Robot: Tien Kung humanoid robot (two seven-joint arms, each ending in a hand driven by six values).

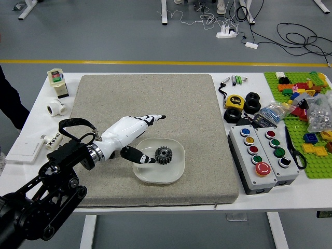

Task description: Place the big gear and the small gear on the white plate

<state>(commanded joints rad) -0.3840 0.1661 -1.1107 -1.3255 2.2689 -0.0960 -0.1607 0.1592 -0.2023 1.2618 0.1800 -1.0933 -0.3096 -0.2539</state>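
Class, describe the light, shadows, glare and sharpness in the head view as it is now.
Head view: light soft and fairly even; thin dark shadow under the grey mat's near edge; small glints on the clear bag; teeth of the gear distinguishable, no obvious motion blur.

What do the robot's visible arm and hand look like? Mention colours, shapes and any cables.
The left arm is glossy black with bulky, rounded joints. A thick black loop arches near its silvery wrist ring. The hand is white with black finger parts.
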